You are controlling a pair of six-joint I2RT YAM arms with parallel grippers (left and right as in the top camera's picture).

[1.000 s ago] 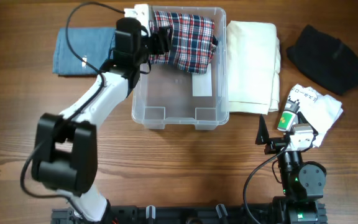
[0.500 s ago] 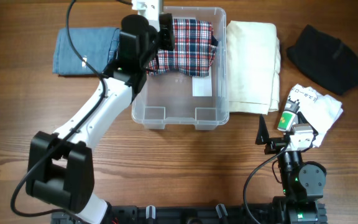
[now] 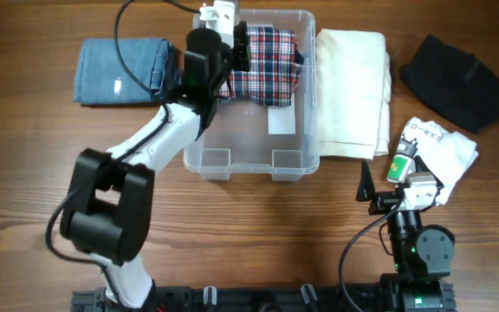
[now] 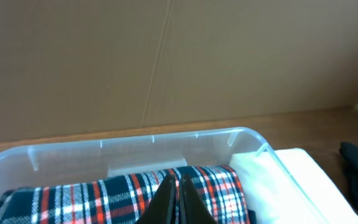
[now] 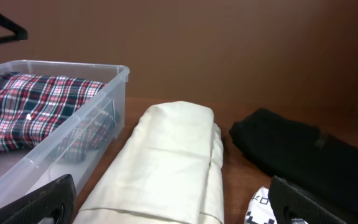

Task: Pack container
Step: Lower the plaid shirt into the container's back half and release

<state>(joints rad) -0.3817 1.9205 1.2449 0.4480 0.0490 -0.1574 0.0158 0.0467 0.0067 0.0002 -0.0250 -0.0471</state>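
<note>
Standing at the middle of the brown wooden desk [image 3: 232, 225], toward its far edge, the clear, colourless rectangular plastic container [image 3: 251, 160] rests upright with its opening upward; a small white label [image 3: 281, 121] shows on its base. A folded red, white and dark blue plaid cloth [image 3: 267, 65] fills the far part of the container; the near part is bare.

The left arm reaches from the near left across the container's far-left corner; the left gripper [image 4: 178, 183] is closed, fingers pressed together directly over the plaid cloth; whether any fold is pinched between them cannot be told.

The right gripper [image 5: 171, 181] sits at the near right of the desk, well apart from the container, fingers spread wide and holding nothing.

A folded cream cloth [image 3: 351, 87] lies just beside the container's right wall; a crumpled black cloth [image 3: 455, 82] lies at the far right; a folded blue denim cloth [image 3: 115, 71] lies at the far left; a white printed cloth [image 3: 444, 152] lies beside the right gripper.
</note>
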